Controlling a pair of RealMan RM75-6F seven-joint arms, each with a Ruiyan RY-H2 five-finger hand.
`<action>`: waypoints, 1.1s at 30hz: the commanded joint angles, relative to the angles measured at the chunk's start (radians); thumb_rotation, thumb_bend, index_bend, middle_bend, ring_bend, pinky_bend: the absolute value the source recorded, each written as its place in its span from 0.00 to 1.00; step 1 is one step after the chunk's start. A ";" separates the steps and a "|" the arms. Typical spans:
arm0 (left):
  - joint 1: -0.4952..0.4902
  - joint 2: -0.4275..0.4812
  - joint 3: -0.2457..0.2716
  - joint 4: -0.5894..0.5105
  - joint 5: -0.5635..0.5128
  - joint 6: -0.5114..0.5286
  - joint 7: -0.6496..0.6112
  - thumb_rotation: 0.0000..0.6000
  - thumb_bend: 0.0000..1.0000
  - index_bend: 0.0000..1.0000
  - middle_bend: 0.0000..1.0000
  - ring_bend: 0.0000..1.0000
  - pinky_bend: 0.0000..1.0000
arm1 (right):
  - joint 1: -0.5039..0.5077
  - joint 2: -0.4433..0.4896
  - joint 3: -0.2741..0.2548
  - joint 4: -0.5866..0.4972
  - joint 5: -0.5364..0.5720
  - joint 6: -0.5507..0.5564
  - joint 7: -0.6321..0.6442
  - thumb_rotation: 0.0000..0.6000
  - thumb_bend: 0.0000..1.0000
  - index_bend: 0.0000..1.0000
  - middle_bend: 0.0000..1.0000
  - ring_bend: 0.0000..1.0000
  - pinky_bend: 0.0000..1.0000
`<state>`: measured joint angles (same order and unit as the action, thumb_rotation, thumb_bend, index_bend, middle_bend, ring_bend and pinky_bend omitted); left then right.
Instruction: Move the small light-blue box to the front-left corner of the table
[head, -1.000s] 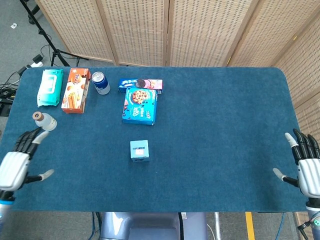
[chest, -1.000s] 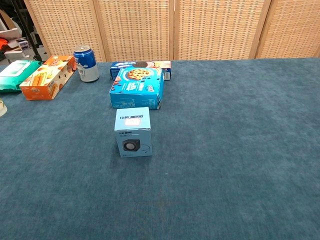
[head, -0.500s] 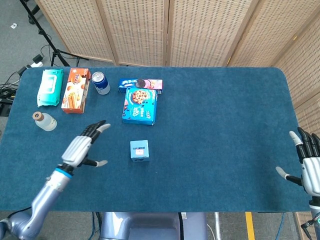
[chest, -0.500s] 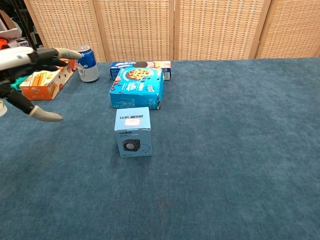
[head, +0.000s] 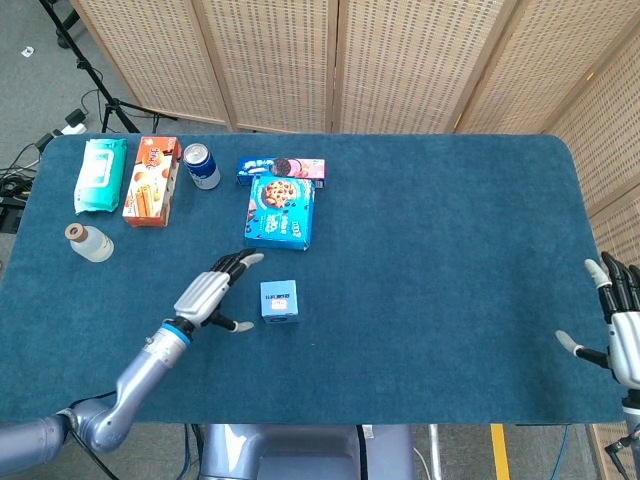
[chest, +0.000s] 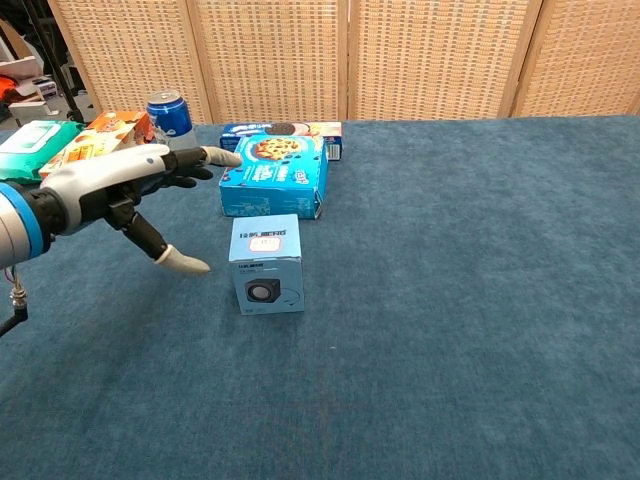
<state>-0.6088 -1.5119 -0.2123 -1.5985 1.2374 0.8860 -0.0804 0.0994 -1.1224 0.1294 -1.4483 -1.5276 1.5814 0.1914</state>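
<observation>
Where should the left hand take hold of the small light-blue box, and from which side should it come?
Probably across its two upright side faces, coming from its left, where the open left hand hovers. The small light-blue box stands upright, cube-like, apart from the cookie box.

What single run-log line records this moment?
left hand: open, beside small light-blue box, not touching | right hand: open, table's right edge | box: not at front-left corner

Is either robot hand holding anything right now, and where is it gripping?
Nothing is held. The left robot hand is open beside the light-blue box, not touching it; the right robot hand is open at the table edge.
</observation>
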 joint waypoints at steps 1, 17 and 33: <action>-0.018 -0.042 -0.004 0.015 -0.049 -0.006 0.040 1.00 0.01 0.00 0.00 0.00 0.03 | 0.000 0.001 0.001 0.002 0.003 -0.002 0.005 1.00 0.00 0.00 0.00 0.00 0.00; -0.058 -0.165 -0.024 0.057 -0.178 0.038 0.157 1.00 0.26 0.33 0.45 0.38 0.38 | 0.001 0.004 0.006 0.009 0.016 -0.012 0.027 1.00 0.00 0.00 0.00 0.00 0.00; 0.040 0.211 0.054 -0.077 0.053 0.037 -0.035 1.00 0.28 0.34 0.45 0.38 0.38 | 0.000 0.001 0.000 0.004 0.000 -0.002 0.008 1.00 0.00 0.00 0.00 0.00 0.00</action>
<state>-0.6041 -1.4037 -0.1985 -1.6503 1.2059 0.9383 -0.0346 0.0989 -1.1206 0.1301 -1.4433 -1.5261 1.5792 0.2022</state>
